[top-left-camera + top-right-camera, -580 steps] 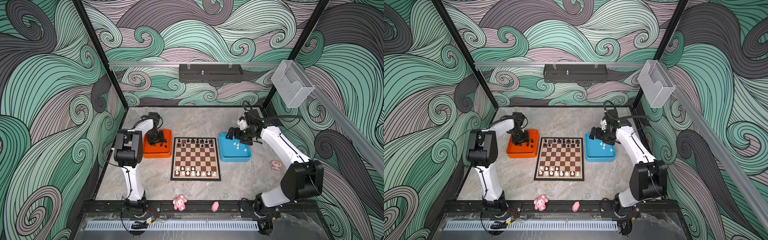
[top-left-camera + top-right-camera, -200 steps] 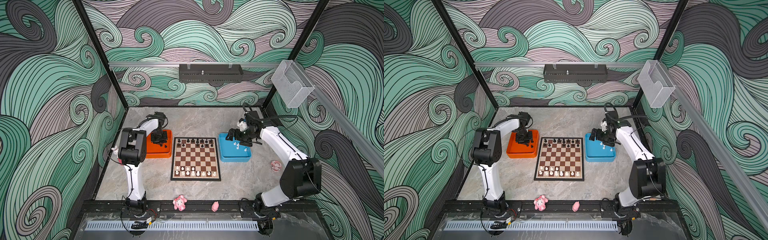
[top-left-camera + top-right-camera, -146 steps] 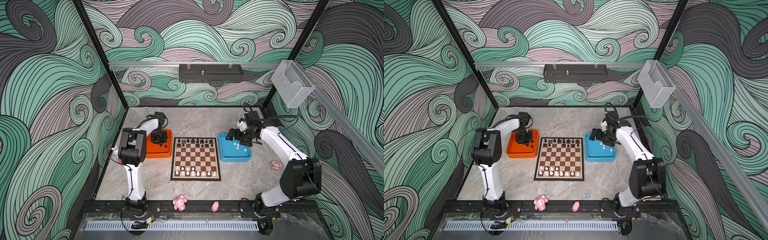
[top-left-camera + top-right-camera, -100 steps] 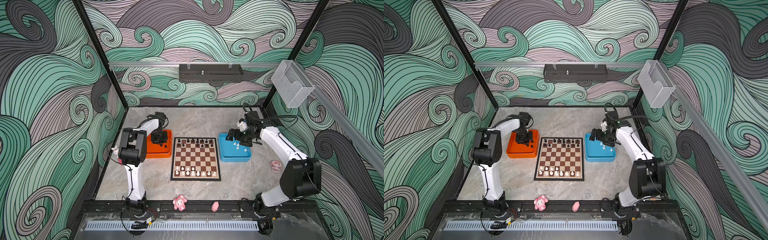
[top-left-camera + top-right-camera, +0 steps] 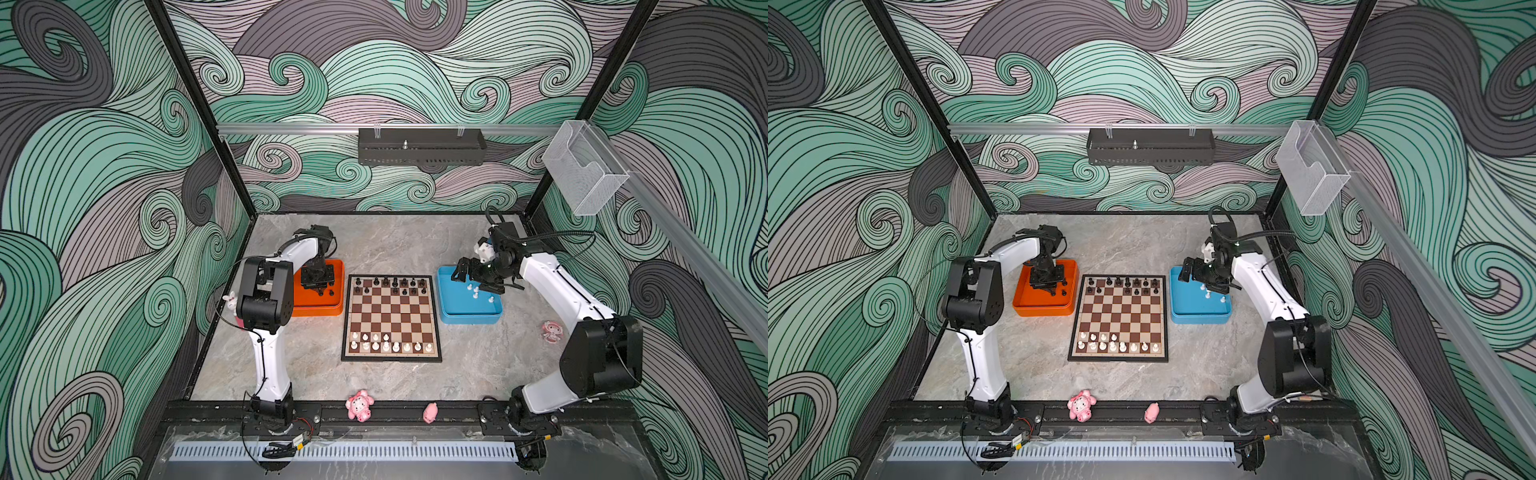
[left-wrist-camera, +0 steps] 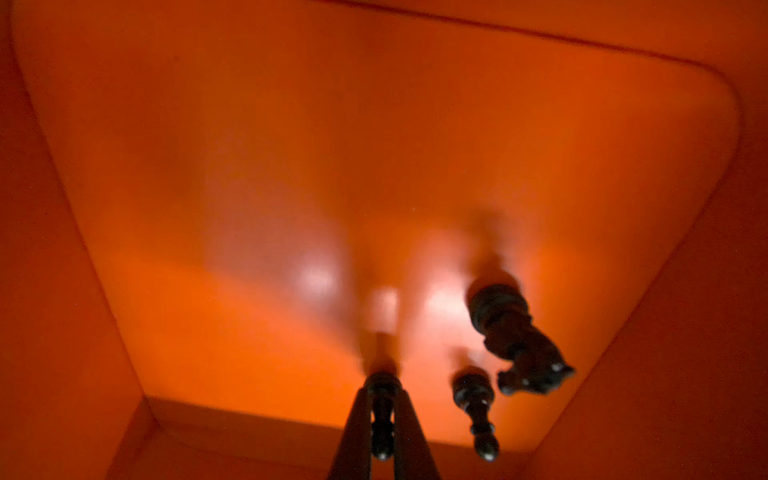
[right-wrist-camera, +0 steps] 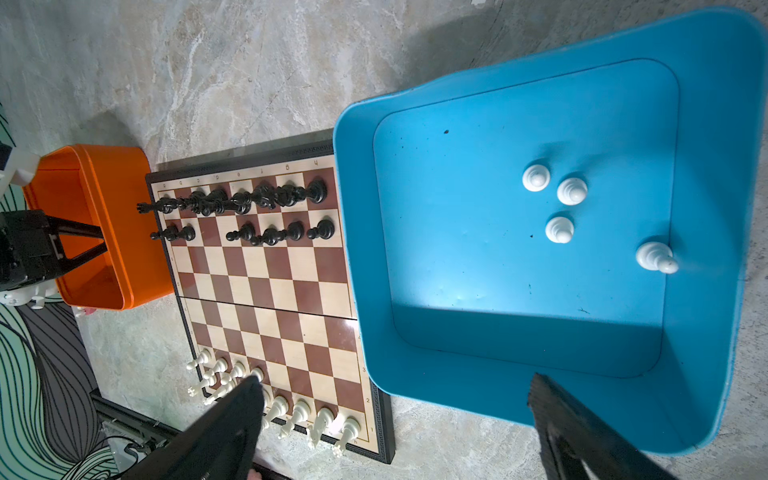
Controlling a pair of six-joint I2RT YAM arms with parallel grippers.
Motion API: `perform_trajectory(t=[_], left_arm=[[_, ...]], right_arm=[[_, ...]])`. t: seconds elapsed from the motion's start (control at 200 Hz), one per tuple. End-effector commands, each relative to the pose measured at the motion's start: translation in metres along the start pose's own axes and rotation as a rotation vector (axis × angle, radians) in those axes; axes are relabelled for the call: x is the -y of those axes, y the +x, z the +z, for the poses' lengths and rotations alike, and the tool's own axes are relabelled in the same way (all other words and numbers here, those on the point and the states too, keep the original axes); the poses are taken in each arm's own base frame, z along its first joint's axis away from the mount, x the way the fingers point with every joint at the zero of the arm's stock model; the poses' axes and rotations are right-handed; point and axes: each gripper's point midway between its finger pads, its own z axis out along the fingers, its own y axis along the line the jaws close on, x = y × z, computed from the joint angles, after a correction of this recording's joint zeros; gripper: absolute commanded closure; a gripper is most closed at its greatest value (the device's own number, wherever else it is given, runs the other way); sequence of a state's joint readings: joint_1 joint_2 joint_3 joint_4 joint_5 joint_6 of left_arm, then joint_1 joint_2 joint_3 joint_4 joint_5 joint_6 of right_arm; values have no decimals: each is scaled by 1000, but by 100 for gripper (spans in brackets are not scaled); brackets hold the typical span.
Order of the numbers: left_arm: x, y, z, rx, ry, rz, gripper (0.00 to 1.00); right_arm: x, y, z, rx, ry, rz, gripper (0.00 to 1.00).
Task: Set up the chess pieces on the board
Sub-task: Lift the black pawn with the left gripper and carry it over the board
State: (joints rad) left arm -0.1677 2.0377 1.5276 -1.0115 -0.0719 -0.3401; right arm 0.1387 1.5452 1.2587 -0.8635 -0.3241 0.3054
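**A:** Where is the black piece?

**B:** It stands upright on the floor of the orange tray, right between the fingertips of the left tool, which is clamped on its stem. Its long axis runs up along the fingers, so I'd judge a straight lift should free it.

**A:** Is anything crowding it?

**B:** A black pawn stands just beside the tool, with a black knight beyond that. Both are clear of the fingers.

**A:** And the board?

**B:** It is next to the tool, past the tray wall on the side toward the other arm. Its black rows, which have gaps, are the part closest to the tool.

**A:** What about the arms?

**B:** The left arm reaches out over the tray with its elbow raised and its wrist bent, so the tool points straight down. The right tool hangs over the blue tray with its fingers wide apart and nothing between them. The white pieces are below it, so the left arm is much the nearer to the black piece.
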Motion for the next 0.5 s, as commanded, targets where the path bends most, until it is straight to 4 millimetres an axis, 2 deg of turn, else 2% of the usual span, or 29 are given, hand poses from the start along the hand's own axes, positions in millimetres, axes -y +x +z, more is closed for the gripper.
perform_trajectory(t=[0.0, 0.315, 0.41, 0.495], left_arm=[[-1, -3, -40, 61, -3, 16, 90], [16, -5, -91, 113, 15, 66, 90], [30, -5, -107, 136, 36, 95, 90], [51, -2, -118, 150, 75, 138, 90]], right_arm=[[0, 1, -1, 0, -13, -4, 0], [-1, 2, -3, 5, -18, -2, 0], [-1, 2, -4, 7, -19, -3, 0], [-2, 2, -5, 8, -22, -3, 0]])
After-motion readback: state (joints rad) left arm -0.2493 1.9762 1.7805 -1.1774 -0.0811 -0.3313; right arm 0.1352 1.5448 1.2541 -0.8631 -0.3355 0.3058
